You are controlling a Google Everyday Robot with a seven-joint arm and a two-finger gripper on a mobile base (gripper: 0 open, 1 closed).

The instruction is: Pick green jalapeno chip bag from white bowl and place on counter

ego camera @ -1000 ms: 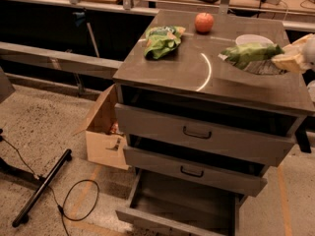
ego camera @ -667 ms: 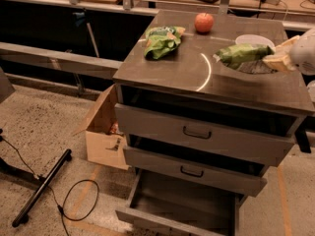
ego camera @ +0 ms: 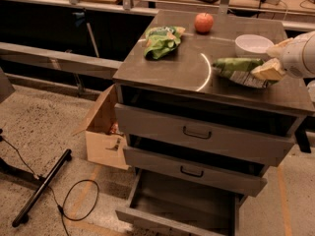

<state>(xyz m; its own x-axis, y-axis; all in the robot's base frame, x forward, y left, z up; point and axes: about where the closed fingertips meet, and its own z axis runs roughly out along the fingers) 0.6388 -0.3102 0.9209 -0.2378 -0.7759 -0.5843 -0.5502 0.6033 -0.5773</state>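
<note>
- The claw (ego camera: 269, 65), at the right edge of the counter (ego camera: 177, 68), releases the green jalapeno chip bag (ego camera: 235, 65) at its right end.
- The bag has left the white bowl (ego camera: 252, 44) and is now lower, just in front of it.

- Pale green, perhaps dark-striped below: green jalapeno chip bag (ego camera: 235, 65).
- Plain white: white bowl (ego camera: 253, 45).
- Grey-brown with pale curved arc: counter (ego camera: 172, 70).
- Cream-tan: gripper (ego camera: 270, 63), at counter's right edge, opening at the bag's end.
- Brighter green, yellow-orange corners: second chip bag (ego camera: 161, 41).
- Red: apple (ego camera: 204, 22).
</note>
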